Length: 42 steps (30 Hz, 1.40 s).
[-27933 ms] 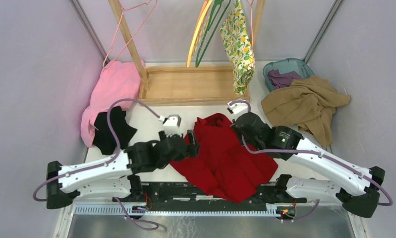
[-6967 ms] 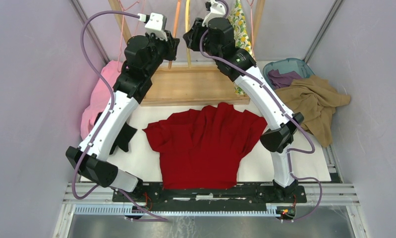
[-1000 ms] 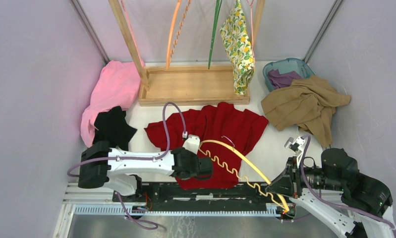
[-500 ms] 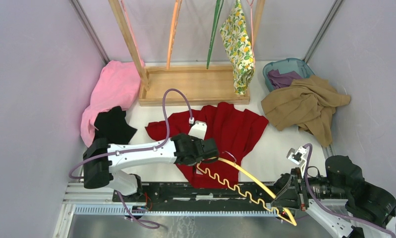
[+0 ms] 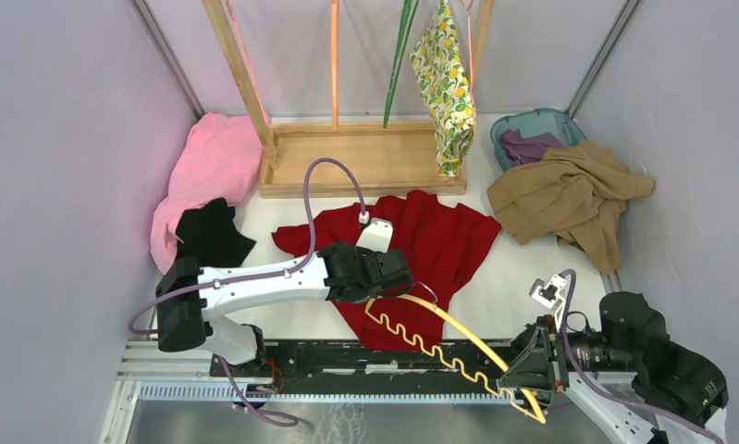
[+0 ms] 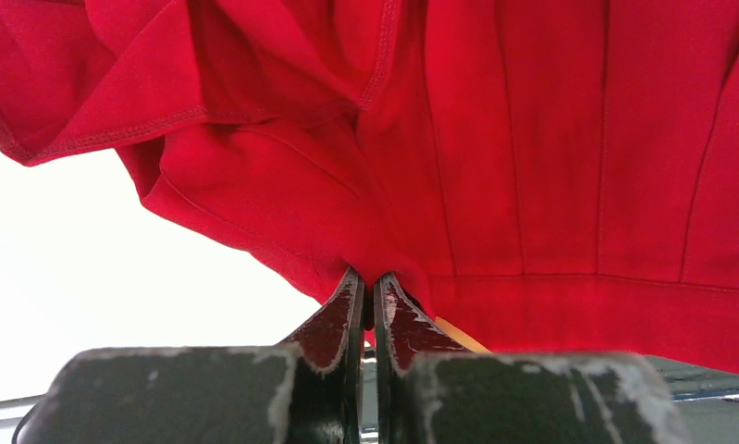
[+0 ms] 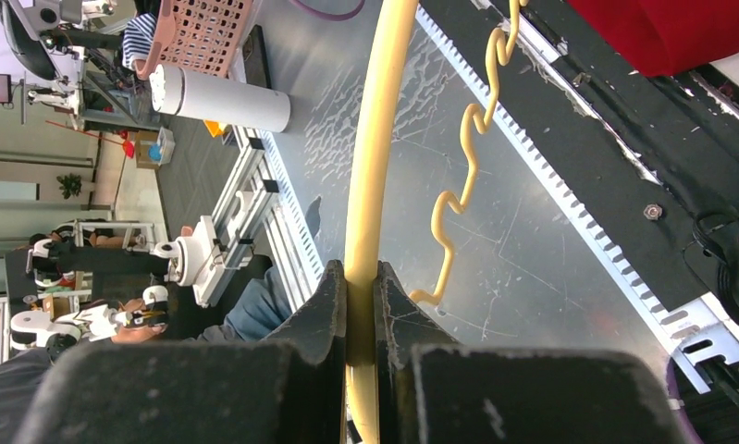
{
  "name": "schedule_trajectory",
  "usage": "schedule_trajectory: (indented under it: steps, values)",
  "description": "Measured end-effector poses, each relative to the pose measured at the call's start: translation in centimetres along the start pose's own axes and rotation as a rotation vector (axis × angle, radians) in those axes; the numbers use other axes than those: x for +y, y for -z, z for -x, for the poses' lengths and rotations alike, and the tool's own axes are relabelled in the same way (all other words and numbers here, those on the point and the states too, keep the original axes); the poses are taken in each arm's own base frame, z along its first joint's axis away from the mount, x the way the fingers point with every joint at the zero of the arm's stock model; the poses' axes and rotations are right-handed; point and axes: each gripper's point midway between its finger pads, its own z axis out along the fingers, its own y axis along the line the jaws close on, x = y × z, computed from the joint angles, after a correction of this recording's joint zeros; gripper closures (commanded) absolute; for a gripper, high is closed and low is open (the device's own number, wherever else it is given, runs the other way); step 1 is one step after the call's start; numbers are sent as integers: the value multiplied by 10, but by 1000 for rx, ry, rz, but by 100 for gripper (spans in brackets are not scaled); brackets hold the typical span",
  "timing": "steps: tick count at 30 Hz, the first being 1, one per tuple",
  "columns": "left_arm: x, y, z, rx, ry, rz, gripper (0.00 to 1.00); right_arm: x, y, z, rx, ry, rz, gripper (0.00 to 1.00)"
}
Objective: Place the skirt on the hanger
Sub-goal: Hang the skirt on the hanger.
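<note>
Lemon-print skirt (image 5: 444, 83) hangs far side, well apart from both jaws.
Closed: left jaws on red garment (image 6: 532, 139) hem, right jaws on yellow hanger (image 7: 370, 166).

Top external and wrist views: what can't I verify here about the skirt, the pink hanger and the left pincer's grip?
Skirt: top external, its top and whatever it hangs from are cut off by the upper edge.
Pink hanger: top external, only a thin strand beside the wooden post shows; hook cut off.
Left pincer: left wrist, fingertips buried in the hem of the red garment; what they pinch is hidden.
</note>
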Motion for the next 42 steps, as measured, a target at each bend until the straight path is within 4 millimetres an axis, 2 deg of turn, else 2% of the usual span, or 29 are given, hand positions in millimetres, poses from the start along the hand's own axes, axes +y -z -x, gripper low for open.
schedule_trajectory:
  steps: [6,11,18,30,35,42]
  values:
    - [1,0,4,-4,-8,0,94,2,2,0,-2,6,1,99]
    - [3,-2,6,-5,-6,3,94,14,12,0,-10,38,7,99]
    - [3,-2,7,-5,-5,3,94,18,16,-8,17,36,18,99]
    - [5,5,10,-17,-14,-20,97,0,6,-13,58,17,-21,99]
    - [2,8,9,-6,-28,-45,97,-14,0,-13,73,9,-62,99]
    - [-10,18,13,-7,-10,-141,97,-29,-11,2,39,43,-102,99]
